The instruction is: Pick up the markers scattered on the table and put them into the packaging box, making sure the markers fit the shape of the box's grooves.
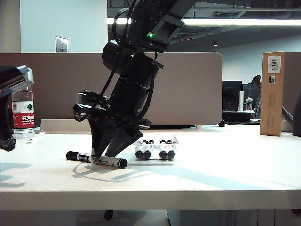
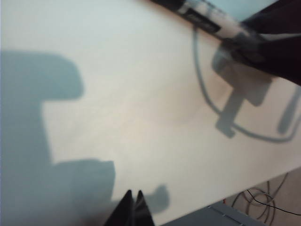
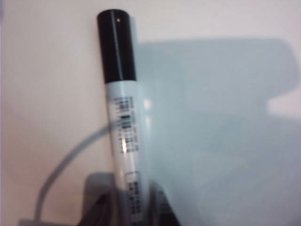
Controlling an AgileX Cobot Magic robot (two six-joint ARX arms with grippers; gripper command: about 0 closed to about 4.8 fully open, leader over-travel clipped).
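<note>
I see the right gripper (image 1: pixel 104 157) down on the table (image 1: pixel 211 169), its jaws spread either side of the middle of a loose marker (image 1: pixel 96 159) that lies flat there; whether the pads touch the barrel I cannot tell. The box (image 1: pixel 155 151) sits just beyond that marker, with four markers (image 1: pixel 154 149) lying in its grooves. The left gripper (image 2: pixel 133 209) hangs over bare table at the left, jaws pressed together on nothing.
</note>
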